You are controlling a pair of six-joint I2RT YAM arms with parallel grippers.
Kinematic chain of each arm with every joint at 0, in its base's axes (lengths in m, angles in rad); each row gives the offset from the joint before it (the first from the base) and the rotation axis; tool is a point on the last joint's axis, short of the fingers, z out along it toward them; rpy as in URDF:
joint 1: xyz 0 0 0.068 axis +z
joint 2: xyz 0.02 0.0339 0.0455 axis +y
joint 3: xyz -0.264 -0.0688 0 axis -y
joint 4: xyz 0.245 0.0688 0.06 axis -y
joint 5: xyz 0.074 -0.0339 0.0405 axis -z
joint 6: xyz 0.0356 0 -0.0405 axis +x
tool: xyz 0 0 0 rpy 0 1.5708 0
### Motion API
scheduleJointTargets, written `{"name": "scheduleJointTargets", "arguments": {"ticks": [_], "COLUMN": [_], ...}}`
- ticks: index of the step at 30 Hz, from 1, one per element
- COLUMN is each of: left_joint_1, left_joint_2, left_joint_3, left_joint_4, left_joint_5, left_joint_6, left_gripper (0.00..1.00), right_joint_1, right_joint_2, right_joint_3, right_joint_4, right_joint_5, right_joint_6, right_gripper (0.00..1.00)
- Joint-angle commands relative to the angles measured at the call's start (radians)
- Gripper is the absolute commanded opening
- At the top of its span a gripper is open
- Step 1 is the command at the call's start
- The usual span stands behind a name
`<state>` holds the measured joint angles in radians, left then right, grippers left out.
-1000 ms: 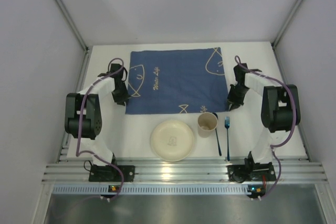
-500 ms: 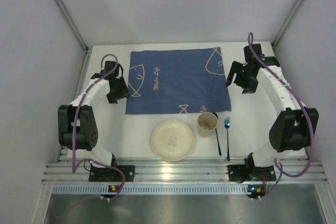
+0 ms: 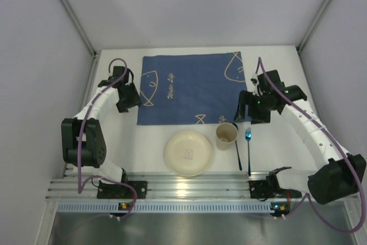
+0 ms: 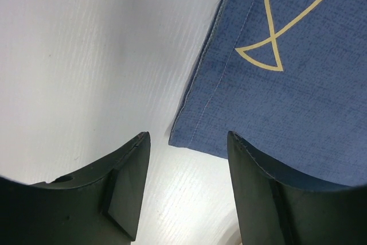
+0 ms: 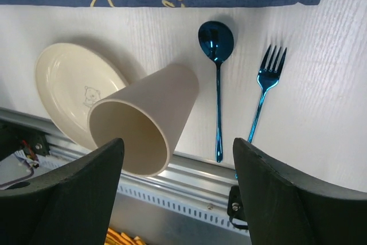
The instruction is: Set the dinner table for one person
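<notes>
The left tool (image 4: 187,142) frames the cloth (image 4: 287,84) corner.

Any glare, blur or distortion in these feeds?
Top view: glare streak on the slotted aluminium rail. Right wrist view: the cream tapered cup looks tipped, likely lens perspective; focus sharp. Left wrist view: dark blue fish-print cloth crisp, weave visible.

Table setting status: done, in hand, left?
Done: the dark blue fish-print cloth lies spread flat on the white tabletop. In hand: nothing; the left gripper, by the cloth's left edge, and the right gripper, by its right edge, are open and empty. Left: the round cream plate, cream cup, blue spoon and blue fork sit off the cloth, along its near edge.
</notes>
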<state>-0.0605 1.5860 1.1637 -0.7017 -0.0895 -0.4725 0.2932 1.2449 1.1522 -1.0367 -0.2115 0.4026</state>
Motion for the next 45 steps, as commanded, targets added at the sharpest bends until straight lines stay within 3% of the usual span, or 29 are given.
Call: {"name": "scheduleJointTargets", "arguments": {"ticks": [1, 5, 11, 14, 17, 22, 25, 29, 31, 35, 45], "left_joint_1": [0.002, 0.002, 0.002, 0.002, 0.002, 0.002, 0.001, -0.004, -0.007, -0.041, -0.117], "left_joint_2": [-0.038, -0.047, -0.093, -0.122, -0.153, -0.208, -0.245, -0.273, -0.291, -0.325, -0.408], "left_joint_3": [0.005, 0.004, -0.025, -0.045, -0.068, -0.091, -0.09, -0.078, -0.082, -0.102, -0.16], "left_joint_4": [0.004, 0.004, -0.008, -0.021, -0.03, -0.045, -0.058, -0.084, -0.09, -0.111, -0.166], "left_joint_5": [0.014, 0.013, -0.001, -0.015, -0.027, -0.006, 0.004, 0.034, 0.077, 0.119, 0.106], "left_joint_6": [-0.011, -0.012, -0.006, 0.0, 0.006, 0.008, 0.008, 0.003, -0.006, -0.023, -0.094], "left_gripper": [0.61, 0.61, 0.61, 0.61, 0.6, 0.6, 0.61, 0.64, 0.65, 0.66, 0.66], "right_joint_1": [0.037, 0.073, 0.173, 0.195, 0.201, 0.199, 0.189, 0.152, 0.095, 0.008, -0.106], "right_joint_2": [-0.051, -0.055, -0.006, 0.034, 0.068, 0.169, 0.295, 0.549, 0.637, 0.845, 1.039], "right_joint_3": [-0.022, -0.083, -0.124, -0.111, -0.039, 0.232, 0.593, 0.947, 1.111, 1.268, 1.334], "right_joint_4": [0.001, 0.024, 0.066, 0.069, 0.05, -0.034, -0.106, -0.192, -0.221, -0.198, 0.032], "right_joint_5": [-0.035, -0.043, -0.006, 0.032, 0.072, 0.158, 0.207, 0.366, 0.37, 0.362, 0.365], "right_joint_6": [-0.018, 0.005, 0.038, 0.035, 0.025, -0.03, -0.063, -0.071, -0.036, 0.013, 0.074], "right_gripper": [0.76, 0.73, 0.55, 0.19, 0.0, 0.0, 0.0, 0.0, 0.0, 0.0, 0.0]}}
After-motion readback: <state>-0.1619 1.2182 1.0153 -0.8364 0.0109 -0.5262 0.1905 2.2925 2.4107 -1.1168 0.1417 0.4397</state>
